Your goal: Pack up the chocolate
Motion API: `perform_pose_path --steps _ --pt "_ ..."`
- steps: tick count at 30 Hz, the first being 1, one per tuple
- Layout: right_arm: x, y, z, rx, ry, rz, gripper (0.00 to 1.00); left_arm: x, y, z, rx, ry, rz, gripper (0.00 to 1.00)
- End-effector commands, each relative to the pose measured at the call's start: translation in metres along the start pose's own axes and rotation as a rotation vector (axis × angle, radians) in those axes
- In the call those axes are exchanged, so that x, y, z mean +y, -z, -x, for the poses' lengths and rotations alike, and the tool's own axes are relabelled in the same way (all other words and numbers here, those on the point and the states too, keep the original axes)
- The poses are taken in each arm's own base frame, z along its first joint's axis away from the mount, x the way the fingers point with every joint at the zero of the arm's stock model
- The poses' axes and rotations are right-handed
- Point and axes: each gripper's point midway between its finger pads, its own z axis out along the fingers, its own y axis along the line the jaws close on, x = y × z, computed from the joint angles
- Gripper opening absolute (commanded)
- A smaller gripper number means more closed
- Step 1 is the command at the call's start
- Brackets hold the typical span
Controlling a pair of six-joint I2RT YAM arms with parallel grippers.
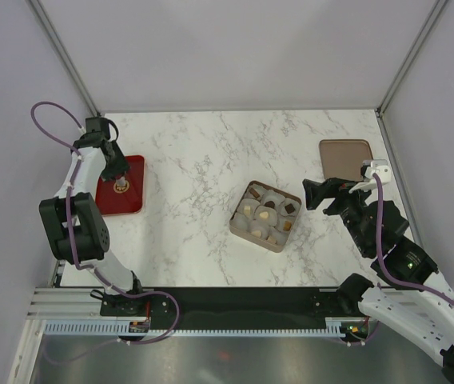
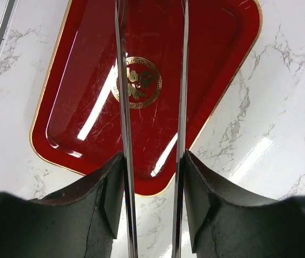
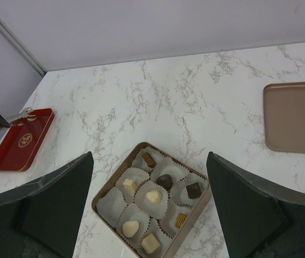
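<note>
The chocolate (image 3: 153, 196) lies in a square tan box (image 3: 115, 174), several pale and dark pieces each in a white paper cup. One cup (image 3: 111, 205) at the box's left corner holds nothing. In the top view the box (image 1: 235, 216) sits at mid-table. My right gripper (image 3: 150, 158) hangs open above and just right of it, also seen in the top view (image 1: 319, 194). My left gripper (image 2: 152, 161) is part open around a pair of metal tongs (image 2: 123, 107) over a red tray (image 2: 77, 91). The tong tips run out of that view.
The red tray (image 1: 135, 172) lies at the table's left side and shows only its gold emblem (image 2: 136, 82). The box's flat tan lid (image 1: 345, 157) rests at the back right, near the wall frame. White marble table (image 1: 195, 160) spreads between tray and box.
</note>
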Motion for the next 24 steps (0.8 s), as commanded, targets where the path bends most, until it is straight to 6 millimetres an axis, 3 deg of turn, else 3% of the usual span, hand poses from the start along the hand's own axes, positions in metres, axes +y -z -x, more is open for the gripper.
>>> perform_pose_path --steps 1,12,24 --pt "0.0 0.001 0.01 -0.04 -0.004 -0.003 0.95 -0.003 -0.003 0.016 -0.044 -0.024 -0.028 0.52" --pt "-0.001 0.002 0.011 -0.043 -0.008 0.0 0.95 -0.004 0.004 0.009 -0.025 -0.037 -0.051 0.45" --pt "0.001 0.004 0.012 -0.044 -0.023 0.01 0.95 0.006 0.021 -0.017 0.064 -0.029 -0.028 0.4"
